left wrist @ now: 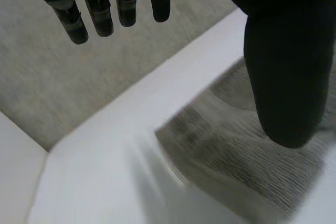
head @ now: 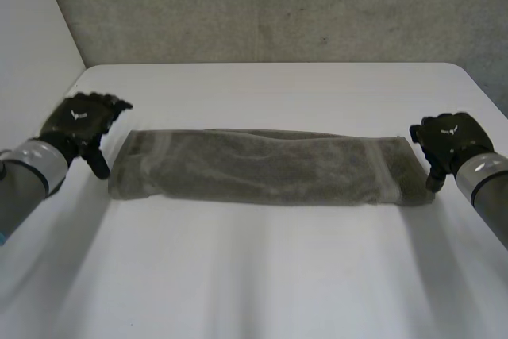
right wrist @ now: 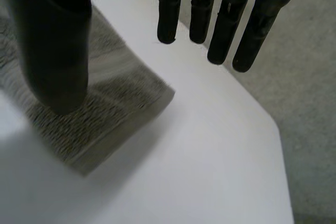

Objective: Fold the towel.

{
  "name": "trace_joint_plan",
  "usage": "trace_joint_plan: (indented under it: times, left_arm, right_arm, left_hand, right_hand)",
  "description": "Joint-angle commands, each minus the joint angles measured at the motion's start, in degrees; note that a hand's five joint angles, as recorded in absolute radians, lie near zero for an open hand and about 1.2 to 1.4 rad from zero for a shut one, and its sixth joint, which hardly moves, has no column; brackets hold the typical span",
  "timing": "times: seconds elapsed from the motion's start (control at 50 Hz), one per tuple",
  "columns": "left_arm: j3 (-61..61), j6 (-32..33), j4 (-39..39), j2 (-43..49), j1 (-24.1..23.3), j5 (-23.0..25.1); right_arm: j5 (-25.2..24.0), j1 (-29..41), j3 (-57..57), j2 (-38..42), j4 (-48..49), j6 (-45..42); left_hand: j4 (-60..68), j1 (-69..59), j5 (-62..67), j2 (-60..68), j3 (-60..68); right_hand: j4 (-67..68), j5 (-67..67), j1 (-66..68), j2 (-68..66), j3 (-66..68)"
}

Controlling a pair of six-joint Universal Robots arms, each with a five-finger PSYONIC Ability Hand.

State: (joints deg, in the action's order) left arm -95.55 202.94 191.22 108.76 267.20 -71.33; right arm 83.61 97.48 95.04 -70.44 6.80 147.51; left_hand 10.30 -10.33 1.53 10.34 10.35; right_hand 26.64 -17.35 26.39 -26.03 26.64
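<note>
On our white table (head: 262,275) the grey towel (head: 262,166) lies as a long folded strip. Our left hand (head: 83,121) and right hand (head: 451,139) hover at its ends, fingers straight and spread, holding nothing. Next, we judge, one end needs pinching and carrying across.

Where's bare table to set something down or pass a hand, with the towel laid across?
Widest bare patch: the table between the towel and the robot's side. A narrower bare band lies between the towel's far edge and the table's far edge. Crowded: the towel's short ends, with the left hand at one and the right hand at the other, both open.
</note>
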Motion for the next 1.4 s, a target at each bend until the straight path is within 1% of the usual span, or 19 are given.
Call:
trace_joint_plan:
  times: [0.02, 0.26, 0.3, 0.32, 0.34, 0.38, 0.64, 0.76, 0.86, 0.96, 1.0, 1.02, 1.06, 1.08, 1.12, 1.18, 1.22, 1.28, 1.4]
  left_arm:
    - [-5.42, -4.29, 5.02, 0.93, -0.63, -0.04]
    - [-12.2, -10.37, 19.18, -0.3, -0.89, -0.21]
    - [-12.55, -10.37, 19.8, -0.3, -0.89, -0.21]
    - [-12.56, -10.37, 19.8, -0.3, -0.89, -0.21]
    - [-12.9, -10.37, 20.24, -0.3, -0.89, -0.13]
    - [-13.17, -10.37, 20.42, -0.3, -0.8, -0.13]
    - [-14.14, -10.37, 20.77, -0.3, -0.45, -0.04]
    - [-14.14, -10.37, 20.77, -0.3, -0.1, -0.04]
    - [-14.14, -10.37, 20.95, -0.3, -0.1, -0.13]
    - [-14.23, -10.37, 21.03, -0.39, -0.45, -0.04]
    - [-14.23, -10.37, 21.03, -0.39, -0.45, -0.04]
    - [-14.31, -10.37, 21.03, -0.39, -0.54, -0.04]
    - [-14.31, -10.37, 21.03, -0.39, -0.54, -0.04]
    - [-14.31, -10.37, 21.03, -0.39, -0.63, -0.04]
    - [-14.4, -10.37, 21.03, -0.39, -0.63, -0.04]
    - [-14.84, -10.28, 21.21, -0.39, -0.63, 0.05]
    - [-14.84, -10.28, 21.3, -0.3, -0.72, 0.05]
    - [-14.93, -10.28, 21.3, -0.12, -0.8, 0.05]
    - [-15.02, -10.28, 21.21, -0.12, -1.07, -0.04]
  right_arm:
    - [-0.21, -1.67, 1.12, 4.68, 3.04, 0.32]
    - [-2.32, -4.31, -0.55, 11.38, 3.13, 0.59]
    - [-3.37, -4.66, -0.82, 11.46, 3.57, 1.02]
    - [-3.37, -4.66, -0.82, 11.46, 3.57, 1.03]
    - [-3.63, -5.19, -0.82, 11.29, 4.18, 1.29]
    - [-3.46, -5.8, -0.82, 11.11, 4.8, 1.55]
    - [-2.84, -13.45, -2.4, 9.18, 5.15, -0.29]
    - [-1.97, -21.43, -6.34, 8.92, 4.02, -10.2]
    - [0.85, -21.01, -11.45, 8.12, 2.17, -13.92]
    - [2.61, -12.05, -17.16, 5.84, -0.73, -13.65]
    - [4.27, -1.38, -22.06, 5.93, -1.61, -13.65]
    - [4.28, -1.32, -22.09, 5.93, -1.61, -13.65]
    - [5.94, 9.43, -26.29, 6.89, -1.35, -14.0]
    - [5.95, 9.49, -26.31, 6.89, -1.35, -14.0]
    - [6.12, 19.81, -30.77, 10.65, -1.17, -14.0]
    - [6.3, 24.78, -33.07, 13.4, -1.17, -14.18]
    - [6.12, 32.57, -37.45, 19.43, -1.26, -14.35]
    - [6.3, 38.2, -41.14, 26.2, -1.87, -14.53]
    - [6.56, 43.15, -43.53, 34.14, -2.4, -15.76]
  left_hand:
    - [1.93, -1.9, 0.7, 1.9, 1.88]
    - [1.93, -1.9, 0.7, 1.9, 1.88]
    - [1.77, -1.73, 0.53, 1.73, 1.72]
    - [1.76, -1.73, 0.53, 1.73, 1.71]
    - [1.93, -1.9, 0.7, 1.89, 1.88]
    - [1.93, -1.9, 0.7, 1.9, 1.88]
    - [1.76, -1.73, 0.53, 1.73, 1.71]
    - [1.76, -1.73, 0.53, 1.73, 1.71]
    - [1.76, -1.73, 0.53, 1.73, 1.71]
    - [1.6, -1.56, 0.36, 1.56, 1.55]
    - [1.6, -1.56, 0.36, 1.56, 1.55]
    - [1.6, -1.56, 0.36, 1.56, 1.55]
    - [1.6, -1.56, 0.36, 1.56, 1.55]
    - [1.6, -1.56, 0.36, 1.56, 1.55]
    - [1.6, -1.56, 0.36, 1.56, 1.55]
    - [1.6, -1.56, 0.36, 1.56, 1.55]
    - [1.6, -1.56, 0.36, 1.56, 1.55]
    - [1.6, -1.56, 0.36, 1.56, 1.55]
    - [1.09, -1.06, -0.14, 1.06, 1.04]
  right_hand:
    - [1.78, -1.07, 2.03, -2.39, 1.78]
    - [8.17, -7.47, 8.42, -8.78, 8.17]
    - [32.77, -32.06, 33.02, -33.37, 32.77]
    - [32.9, -32.19, 33.15, -33.51, 32.9]
    - [46.22, -45.52, 46.47, -46.83, 46.22]
    - [53.29, -52.58, 53.54, -53.9, 53.29]
    - [53.36, -52.65, 53.61, -53.97, 53.36]
    - [53.36, -52.65, 53.61, -53.97, 53.36]
    - [53.36, -52.65, 53.61, -53.97, 53.36]
    - [53.36, -52.65, 53.61, -53.97, 53.36]
    - [53.36, -52.65, 53.61, -53.97, 53.36]
    - [53.36, -52.65, 53.61, -53.97, 53.36]
    - [53.36, -52.65, 53.61, -53.97, 53.36]
    - [53.36, -52.65, 53.61, -53.97, 53.36]
    - [53.36, -52.65, 53.61, -53.97, 53.36]
    - [53.36, -52.65, 53.61, -53.97, 53.36]
    - [53.36, -52.65, 53.61, -53.97, 53.36]
    - [53.36, -52.65, 53.61, -53.97, 53.36]
    - [53.36, -52.65, 53.61, -53.97, 53.36]
